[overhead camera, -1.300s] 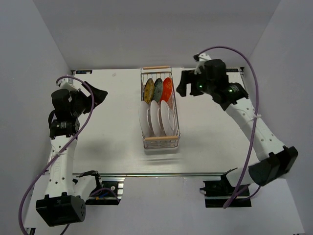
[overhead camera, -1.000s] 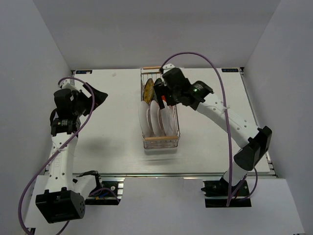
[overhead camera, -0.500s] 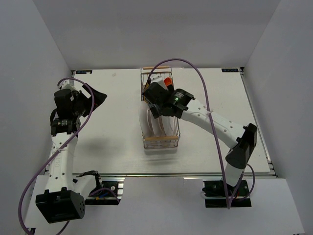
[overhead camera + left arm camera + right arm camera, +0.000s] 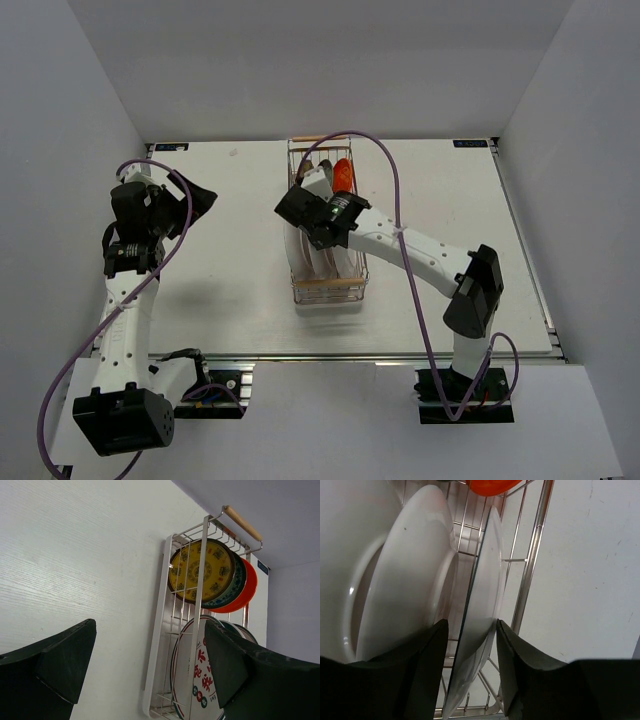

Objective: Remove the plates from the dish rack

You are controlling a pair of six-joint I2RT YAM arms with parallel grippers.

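A white table [image 4: 230,290] with a faint wood grain fills the floor of a pale grey booth: a back wall [image 4: 320,70] at the far side, a side wall [image 4: 60,150] on the left, and another [image 4: 590,150] on the right. A silver rail [image 4: 340,355] runs along the table's near edge. A small blue label [image 4: 462,144] sits at the far right edge, and a dark speck [image 4: 232,153] lies far left.

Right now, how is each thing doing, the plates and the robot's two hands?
dish rack: loaded with plates
white plates: upright in the rack
small plates: upright at the rack's far end
right gripper: closing, astride one white plate's rim
left gripper: open, empty, off to the side
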